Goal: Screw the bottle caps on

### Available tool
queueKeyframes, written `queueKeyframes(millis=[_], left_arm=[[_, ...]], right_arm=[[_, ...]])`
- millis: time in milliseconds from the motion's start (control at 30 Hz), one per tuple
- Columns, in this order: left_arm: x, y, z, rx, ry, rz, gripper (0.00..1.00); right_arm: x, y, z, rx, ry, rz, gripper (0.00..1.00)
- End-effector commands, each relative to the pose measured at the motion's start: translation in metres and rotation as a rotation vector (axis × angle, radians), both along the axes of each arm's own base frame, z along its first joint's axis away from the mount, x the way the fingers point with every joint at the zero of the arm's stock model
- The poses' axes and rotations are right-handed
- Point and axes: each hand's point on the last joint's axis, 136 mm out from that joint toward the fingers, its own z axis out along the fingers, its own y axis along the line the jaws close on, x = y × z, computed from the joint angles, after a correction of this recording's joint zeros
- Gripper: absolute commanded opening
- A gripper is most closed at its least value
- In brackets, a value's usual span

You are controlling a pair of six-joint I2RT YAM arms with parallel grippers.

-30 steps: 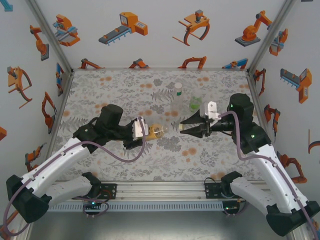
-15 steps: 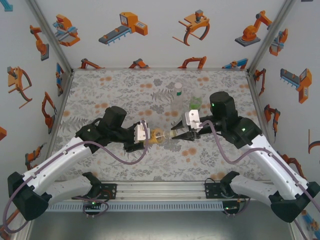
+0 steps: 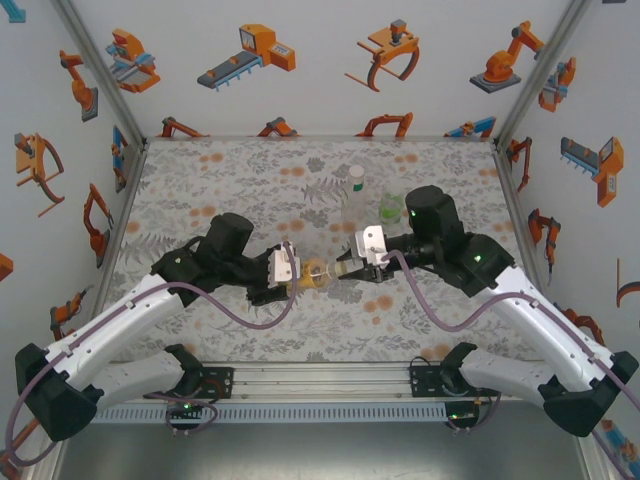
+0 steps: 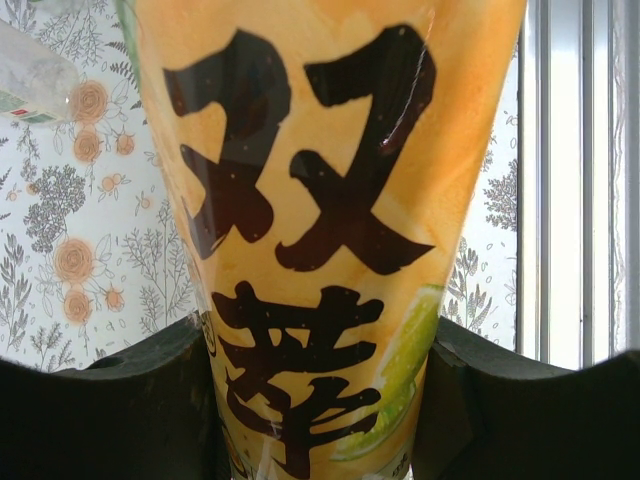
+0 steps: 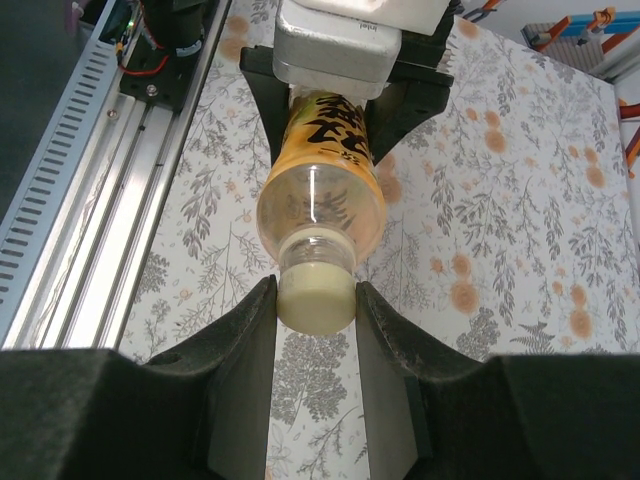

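Observation:
The yellow-orange bottle [image 3: 316,271] is held tilted above the table, its labelled body [image 4: 320,200] clamped between the black fingers [image 4: 110,400] of my left gripper [image 3: 301,278], which is shut on it. The bottle's neck points at my right gripper [image 3: 343,270]. In the right wrist view a pale yellow bottle cap [image 5: 317,300] sits on the mouth of the bottle [image 5: 322,195], and my right gripper [image 5: 316,310] is shut on that cap, one finger on each side.
A slim colourless bottle [image 3: 354,205] with a white cap [image 3: 356,174] stands behind the grippers. A short green-tinted bottle [image 3: 390,208] stands to its right. The aluminium rail [image 5: 90,170] runs along the table's near edge.
My right gripper has swung left with the cap, up to the bottle's mouth. The left gripper has shifted slightly toward the table's near edge with the bottle.

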Motion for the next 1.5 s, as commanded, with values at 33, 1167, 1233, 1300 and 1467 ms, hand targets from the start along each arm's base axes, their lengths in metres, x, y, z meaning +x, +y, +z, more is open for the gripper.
queueKeyframes(millis=[33,1167,1233,1300,1467], left_arm=[[-0.008,-0.005,0.016,-0.044,-0.008,-0.043,0.00],[-0.005,-0.005,0.025,-0.074,-0.017,-0.012,0.00],[-0.004,-0.004,0.026,-0.079,-0.025,-0.005,0.00],[-0.004,-0.005,0.029,-0.089,-0.032,-0.004,0.00],[-0.004,-0.004,0.031,-0.109,-0.051,-0.001,0.00]], right_arm=[[-0.003,0.005,0.018,0.048,-0.058,0.033,0.00],[0.006,0.022,0.014,-0.023,0.153,-0.039,0.00],[0.010,0.022,0.014,-0.022,0.191,-0.077,0.00],[0.015,0.023,0.013,-0.014,0.221,-0.118,0.00],[0.029,0.021,0.015,0.029,0.312,-0.243,0.00]])
